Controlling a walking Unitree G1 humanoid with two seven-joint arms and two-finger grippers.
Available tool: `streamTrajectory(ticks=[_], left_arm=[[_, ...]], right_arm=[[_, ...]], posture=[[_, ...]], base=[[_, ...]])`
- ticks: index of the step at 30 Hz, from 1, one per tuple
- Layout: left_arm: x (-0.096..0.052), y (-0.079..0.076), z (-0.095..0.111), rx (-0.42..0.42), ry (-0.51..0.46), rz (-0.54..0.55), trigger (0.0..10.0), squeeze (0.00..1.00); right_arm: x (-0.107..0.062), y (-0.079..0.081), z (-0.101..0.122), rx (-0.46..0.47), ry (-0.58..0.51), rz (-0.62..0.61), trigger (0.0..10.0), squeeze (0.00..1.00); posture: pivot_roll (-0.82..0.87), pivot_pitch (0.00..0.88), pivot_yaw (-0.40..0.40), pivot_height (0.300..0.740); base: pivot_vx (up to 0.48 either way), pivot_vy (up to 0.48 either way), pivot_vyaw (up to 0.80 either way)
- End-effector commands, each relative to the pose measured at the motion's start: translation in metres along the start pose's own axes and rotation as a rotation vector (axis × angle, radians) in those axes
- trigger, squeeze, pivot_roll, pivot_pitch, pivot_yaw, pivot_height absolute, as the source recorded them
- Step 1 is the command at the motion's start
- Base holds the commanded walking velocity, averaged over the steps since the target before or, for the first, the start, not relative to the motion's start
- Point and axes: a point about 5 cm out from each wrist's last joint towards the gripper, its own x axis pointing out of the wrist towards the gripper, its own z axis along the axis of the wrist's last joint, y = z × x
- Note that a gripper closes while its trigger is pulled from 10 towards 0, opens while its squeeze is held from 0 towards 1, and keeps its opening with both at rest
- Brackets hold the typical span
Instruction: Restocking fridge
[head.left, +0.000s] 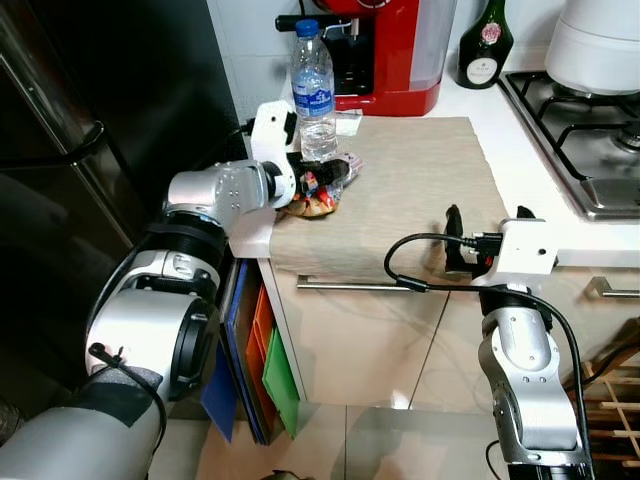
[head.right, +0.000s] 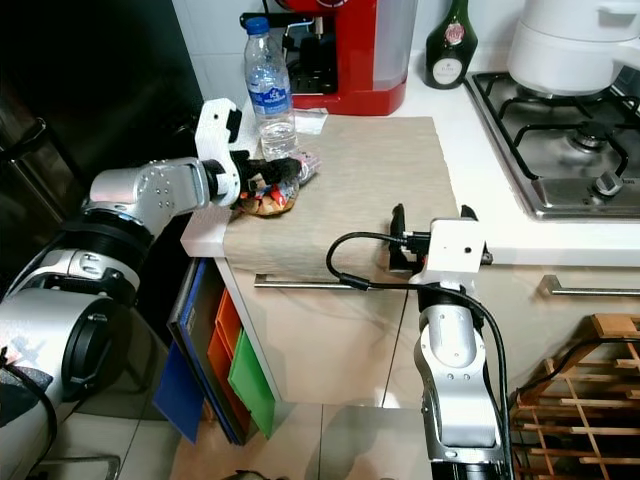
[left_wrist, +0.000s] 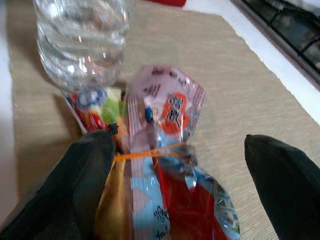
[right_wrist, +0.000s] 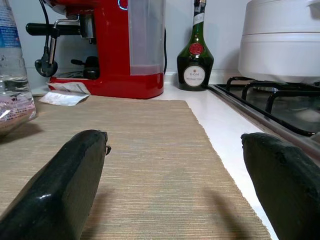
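Left fingers wide apart — one touching the snack packet

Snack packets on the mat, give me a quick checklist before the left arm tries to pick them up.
1. Left tool open: ok, its fingers stand wide apart.
2. Snack packets between the fingers: ok, the bundle, bound by an orange rubber band, lies in the gap.
3. Grip made: not ok, nothing is closed on the bundle yet.
4. Water bottle clear of the grasp: not ok, it stands right behind the packets and could be knocked.
5. Right tool out of the way: ok, it is open, low over the near edge of the mat.
6. Fridge open: not ok, it is shut.
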Motion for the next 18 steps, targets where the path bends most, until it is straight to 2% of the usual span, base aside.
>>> streamTrajectory(ticks=[1, 8, 12, 18], left_arm=[[-0.001, 0.002, -0.002, -0.008, 0.019, 0.002, 10.0, 0.0], [0.007, 0.009, -0.027, -0.012, 0.094, 0.072, 10.0, 0.0], [0.008, 0.011, -0.032, -0.007, 0.104, 0.09, 10.0, 0.0], [0.01, 0.017, -0.044, 0.062, 0.13, 0.148, 10.0, 0.0]], right_arm=[[-0.001, 0.002, 0.004, -0.003, -0.007, 0.006, 10.0, 0.0], [0.0, 0.004, 0.004, 0.0, 0.0, 0.017, 10.0, 0.0], [-0.001, 0.004, 0.004, 0.0, 0.002, 0.02, 10.0, 0.0], [-0.003, 0.004, 0.003, -0.005, 0.014, 0.024, 10.0, 0.0]], posture=[[-0.16, 0.0, 0.158, 0.74], [-0.16, 0.001, 0.158, 0.74], [-0.16, 0.001, 0.158, 0.74], [-0.17, 0.006, 0.158, 0.74]], base=[[0.0, 0.0, 0.0], [0.0, 0.0, 0.0], [0.0, 0.0, 0.0], [0.0, 0.0, 0.0]])
